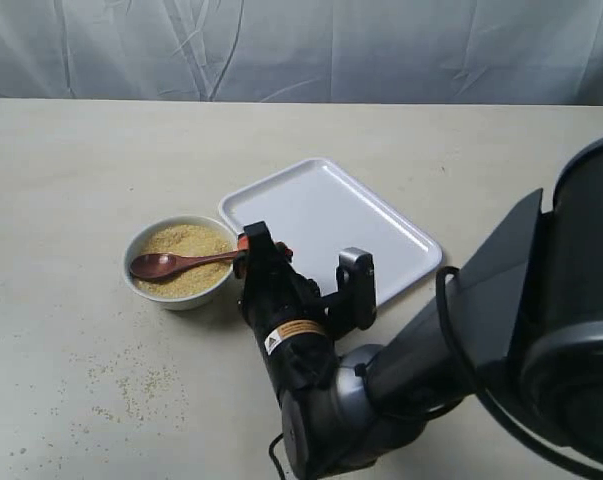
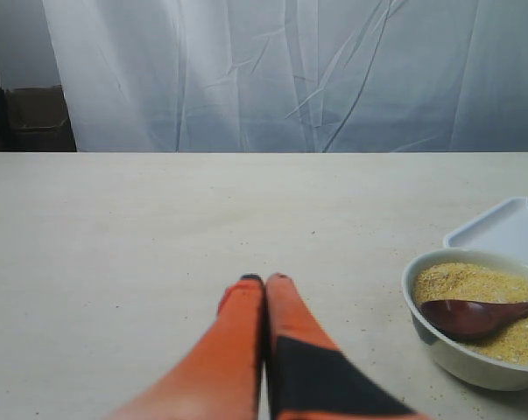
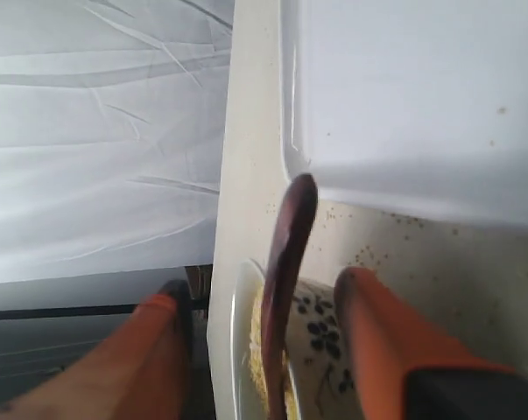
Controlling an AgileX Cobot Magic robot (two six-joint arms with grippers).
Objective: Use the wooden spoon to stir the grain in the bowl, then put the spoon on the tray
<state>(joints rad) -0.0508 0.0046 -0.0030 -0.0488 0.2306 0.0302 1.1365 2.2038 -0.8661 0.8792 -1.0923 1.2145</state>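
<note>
The white bowl (image 1: 133, 268) of golden grain (image 1: 196, 240) stands left of the white tray (image 1: 321, 215). The dark wooden spoon (image 1: 171, 265) lies in the grain, its handle reaching over the bowl's right rim. My right gripper (image 1: 256, 252) is open at the handle's end. In the right wrist view its orange fingers stand on either side of the spoon's handle (image 3: 294, 227) without touching it, beside the bowl (image 3: 320, 328) and the tray (image 3: 404, 105). My left gripper (image 2: 265, 278) is shut and empty, well apart from the bowl (image 2: 456, 359) and spoon (image 2: 465, 317).
Spilled grains (image 1: 131, 380) are scattered on the table in front of the bowl. A white curtain (image 1: 301, 45) hangs behind the table. The right arm's bulky body (image 1: 541, 330) fills the near right corner. A cardboard box (image 2: 36, 118) sits beyond the table.
</note>
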